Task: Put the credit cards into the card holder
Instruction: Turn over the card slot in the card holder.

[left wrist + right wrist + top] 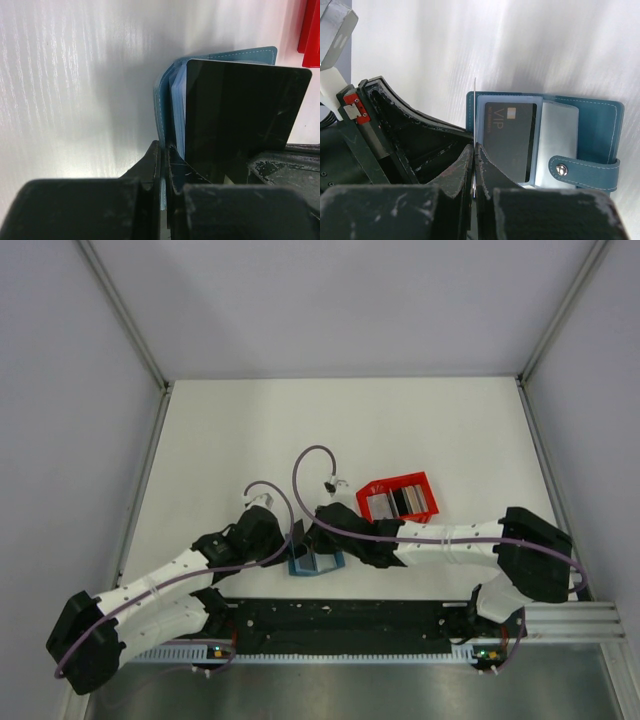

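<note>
The teal card holder [316, 563] lies open near the front of the table. In the right wrist view its clear sleeves [555, 135] hold a black VIP card [507, 140], and the snap strap [585, 170] hangs open. My left gripper [164, 147] is shut on the holder's left cover [161, 100], holding it upright. My right gripper [475, 146] is shut on a black card [245, 115], seen edge-on [475, 100] and standing on edge over the holder's left sleeves. More cards [398, 502], grey, whitish and black, lie in the red tray [372, 485].
The red tray stands just behind and to the right of the holder; its corner shows in the left wrist view [310, 35]. Both arms [160, 585] [450, 540] meet over the holder. Metal frame posts [150, 370] border the white table.
</note>
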{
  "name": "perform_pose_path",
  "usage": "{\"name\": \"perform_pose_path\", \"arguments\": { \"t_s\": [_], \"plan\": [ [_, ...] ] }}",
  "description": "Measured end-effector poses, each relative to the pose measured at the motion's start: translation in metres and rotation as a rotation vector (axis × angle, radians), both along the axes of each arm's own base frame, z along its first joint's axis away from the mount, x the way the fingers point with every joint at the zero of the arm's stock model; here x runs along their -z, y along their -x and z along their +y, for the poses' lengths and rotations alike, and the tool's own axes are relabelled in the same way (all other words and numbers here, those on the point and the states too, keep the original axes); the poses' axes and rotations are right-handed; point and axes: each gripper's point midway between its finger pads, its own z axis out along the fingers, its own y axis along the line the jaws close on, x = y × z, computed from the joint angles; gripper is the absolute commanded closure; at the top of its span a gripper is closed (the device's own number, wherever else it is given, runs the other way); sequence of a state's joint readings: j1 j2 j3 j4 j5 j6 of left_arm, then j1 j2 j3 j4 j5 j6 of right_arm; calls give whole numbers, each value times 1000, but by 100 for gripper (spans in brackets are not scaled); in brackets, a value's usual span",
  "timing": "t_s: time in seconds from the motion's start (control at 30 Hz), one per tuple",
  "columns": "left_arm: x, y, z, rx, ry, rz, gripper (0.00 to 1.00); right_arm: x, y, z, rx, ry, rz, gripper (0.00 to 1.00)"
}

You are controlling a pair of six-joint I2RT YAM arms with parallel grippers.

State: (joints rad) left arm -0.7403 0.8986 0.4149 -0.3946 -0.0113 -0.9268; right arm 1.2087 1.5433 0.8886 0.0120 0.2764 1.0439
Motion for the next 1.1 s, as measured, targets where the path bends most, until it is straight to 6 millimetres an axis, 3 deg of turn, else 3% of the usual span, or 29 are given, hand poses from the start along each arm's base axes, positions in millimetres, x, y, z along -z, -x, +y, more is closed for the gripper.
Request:
{"name": "perform_pose_path", "arguments": {
  "t_s": [1.1],
  "plan": [
    [3, 2, 1, -3, -1, 3, 100, 9, -1, -13, -25, 91, -42, 100]
  ]
}}
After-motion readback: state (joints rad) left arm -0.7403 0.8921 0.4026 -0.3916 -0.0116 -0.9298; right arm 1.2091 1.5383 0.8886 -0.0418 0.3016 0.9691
